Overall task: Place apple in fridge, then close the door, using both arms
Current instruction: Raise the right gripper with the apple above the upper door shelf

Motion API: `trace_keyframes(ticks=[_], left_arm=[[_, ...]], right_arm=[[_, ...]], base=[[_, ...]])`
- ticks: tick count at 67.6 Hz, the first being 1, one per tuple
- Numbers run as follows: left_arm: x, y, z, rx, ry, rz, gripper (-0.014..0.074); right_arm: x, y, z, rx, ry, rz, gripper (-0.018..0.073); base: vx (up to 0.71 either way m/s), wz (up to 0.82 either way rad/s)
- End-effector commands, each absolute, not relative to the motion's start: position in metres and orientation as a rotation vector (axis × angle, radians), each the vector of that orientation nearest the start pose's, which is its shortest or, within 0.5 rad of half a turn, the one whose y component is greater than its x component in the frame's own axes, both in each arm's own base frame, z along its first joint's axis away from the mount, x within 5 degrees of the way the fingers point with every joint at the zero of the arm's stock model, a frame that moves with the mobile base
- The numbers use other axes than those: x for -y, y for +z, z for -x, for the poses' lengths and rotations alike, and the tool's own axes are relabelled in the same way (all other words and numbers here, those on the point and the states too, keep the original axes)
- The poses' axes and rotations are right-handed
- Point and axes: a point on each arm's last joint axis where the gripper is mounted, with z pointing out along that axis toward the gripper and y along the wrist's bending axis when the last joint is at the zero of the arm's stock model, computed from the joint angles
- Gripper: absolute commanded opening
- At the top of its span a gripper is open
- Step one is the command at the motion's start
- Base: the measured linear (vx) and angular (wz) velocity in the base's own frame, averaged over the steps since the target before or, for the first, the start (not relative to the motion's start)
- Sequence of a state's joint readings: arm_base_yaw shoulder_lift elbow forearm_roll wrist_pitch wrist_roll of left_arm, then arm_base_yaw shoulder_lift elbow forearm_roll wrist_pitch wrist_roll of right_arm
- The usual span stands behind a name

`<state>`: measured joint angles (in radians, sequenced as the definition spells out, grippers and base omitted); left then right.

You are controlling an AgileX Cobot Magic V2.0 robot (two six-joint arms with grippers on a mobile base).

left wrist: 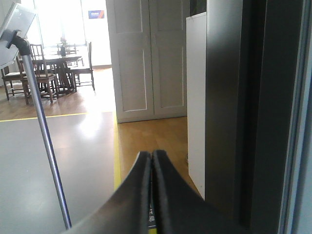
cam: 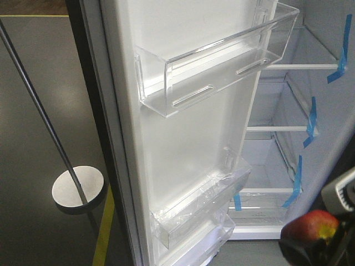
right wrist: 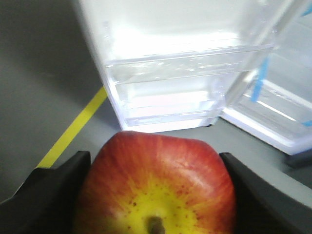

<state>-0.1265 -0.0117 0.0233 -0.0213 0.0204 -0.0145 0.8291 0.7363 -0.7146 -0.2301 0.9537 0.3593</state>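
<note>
Fridge [cam: 272, 160] wide open, white shelves [cam: 274, 128] edged with blue tape strips [cam: 312, 119] showing at the right. The door [cam: 183, 144] stands out toward the camera, white inner face on show, clear bins [cam: 216, 72] fixed along it, one high and more low down. In the bottom right corner the right gripper [right wrist: 156, 195] has its jaws clamped on either side of the apple [cam: 313, 226], red with a yellow patch around the stem, held in the air just outside the fridge, near the door's lowest bin. The left gripper [left wrist: 151, 195] hangs beside a dark outer panel [left wrist: 229, 107], jaws pressed together, nothing between them. A metal pole [cam: 77, 188] on a round base stands on the grey floor [cam: 33, 111], near a yellow line [cam: 104, 227].
</note>
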Motion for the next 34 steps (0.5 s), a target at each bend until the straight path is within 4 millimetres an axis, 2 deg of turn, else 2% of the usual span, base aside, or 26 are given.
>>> trace_keyframes(ticks=[1,12,21,29,34], left_arm=[[0.007,0.207,-0.055,-1.444,-0.140,-0.063,-0.0006],[0.007,0.207,-0.055,-1.444,-0.140,-0.063,-0.0006],[0.007,0.207,-0.055,-1.444,-0.140,-0.063,-0.0006],[0.007,0.207,-0.055,-1.444,-0.140,-0.063,-0.0006],[0.007,0.207,-0.055,-1.444,-0.140,-0.063,-0.0006]], right_arm=[[-0.082,0.335,-0.113,-2.259,0.164,0.548,0.0216],[-0.089,0.333,-0.139,-2.286,0.068,0.510,0.0225],[-0.077,0.321,-0.167,-2.355,-0.004,0.430,0.0232],[-0.061,0.317,-0.184,-2.410,0.073,0.354,0.0236],[-0.057,0.328,-0.188,-2.398,0.199,0.336,0.0238]], base=[[0.00,0.00],[0.00,0.00],[0.00,0.00],[0.00,0.00],[0.00,0.00]])
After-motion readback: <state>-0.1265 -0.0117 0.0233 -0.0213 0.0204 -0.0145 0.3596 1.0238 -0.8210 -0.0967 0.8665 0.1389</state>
